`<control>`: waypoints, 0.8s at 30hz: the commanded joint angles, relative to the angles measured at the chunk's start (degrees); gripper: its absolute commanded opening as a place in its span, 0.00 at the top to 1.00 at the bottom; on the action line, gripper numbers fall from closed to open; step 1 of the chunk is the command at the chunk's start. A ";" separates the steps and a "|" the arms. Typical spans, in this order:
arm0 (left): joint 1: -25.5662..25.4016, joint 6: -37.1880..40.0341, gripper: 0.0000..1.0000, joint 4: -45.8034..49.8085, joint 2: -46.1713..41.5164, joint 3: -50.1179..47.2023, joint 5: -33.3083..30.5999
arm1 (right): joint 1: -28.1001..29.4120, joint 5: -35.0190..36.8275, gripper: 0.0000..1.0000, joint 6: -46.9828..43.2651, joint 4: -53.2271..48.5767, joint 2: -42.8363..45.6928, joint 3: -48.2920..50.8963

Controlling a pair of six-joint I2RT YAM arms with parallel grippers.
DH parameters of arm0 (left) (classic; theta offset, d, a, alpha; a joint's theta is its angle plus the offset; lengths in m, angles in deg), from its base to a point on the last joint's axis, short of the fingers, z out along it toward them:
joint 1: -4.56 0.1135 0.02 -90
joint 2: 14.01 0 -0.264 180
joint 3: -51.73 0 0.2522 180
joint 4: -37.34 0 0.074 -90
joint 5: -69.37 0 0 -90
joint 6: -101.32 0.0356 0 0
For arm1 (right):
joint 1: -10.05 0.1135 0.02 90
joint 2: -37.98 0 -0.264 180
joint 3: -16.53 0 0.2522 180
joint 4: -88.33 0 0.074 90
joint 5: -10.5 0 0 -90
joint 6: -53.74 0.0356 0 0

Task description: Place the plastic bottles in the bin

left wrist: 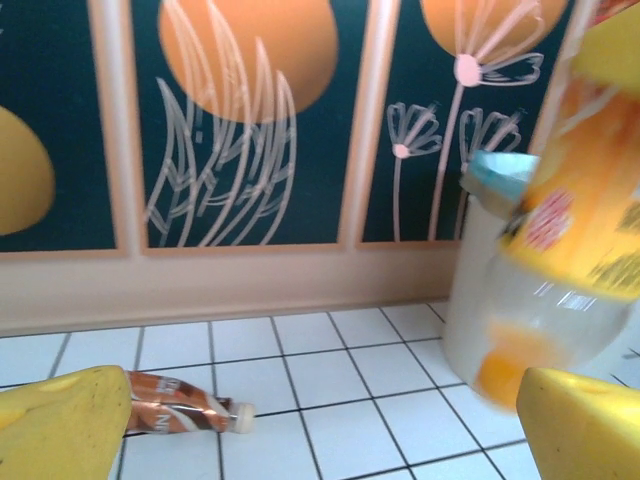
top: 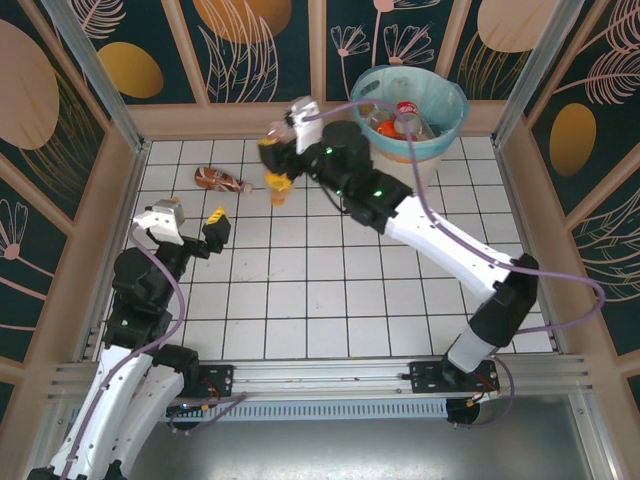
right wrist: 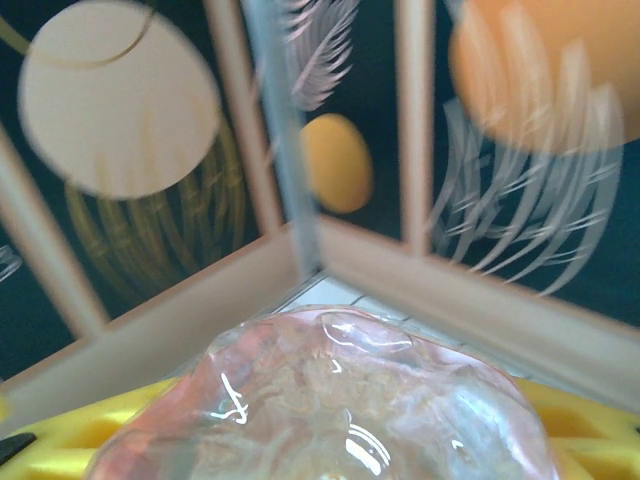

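Two bottles are not yet in the bin (top: 445,135). A brown bottle (top: 222,180) lies on the tiled table (top: 330,290) near the far wall. An orange bottle (top: 279,192) hangs clamped in our right gripper (top: 275,172), raised just left of the bin. Several bottles (top: 405,115) lie inside the blue-lined bin, so we judge the task nearly done. Our left gripper (top: 190,215) stands wide and empty.
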 commanded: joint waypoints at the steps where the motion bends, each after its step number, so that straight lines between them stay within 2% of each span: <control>1: 0.02 0.39 0.01 -2.27 -1.44 -0.80 -5.81 | -3.84 7.29 0.53 -2.60 -1.24 4.93 -2.85; 7: -0.13 0.17 0.02 -2.07 -1.35 -0.93 -6.56 | -11.62 10.51 0.54 -3.86 -1.83 8.31 -1.31; 15: 0.00 -0.76 0.02 -1.74 0.59 -0.58 -4.02 | -19.95 13.17 0.55 -5.90 3.59 6.84 -4.72; 17: -0.02 -2.41 0.03 -1.83 2.62 0.48 -1.11 | -21.06 16.51 0.56 -8.13 5.20 5.11 -7.22; 22: -0.08 -5.51 0.07 -2.53 9.35 3.40 10.67 | -24.23 27.26 0.57 -14.06 7.22 -1.19 -13.64; 24: -0.04 -6.35 0.08 -2.32 11.47 3.98 12.92 | -25.62 31.20 0.57 -16.35 6.53 -4.63 -16.59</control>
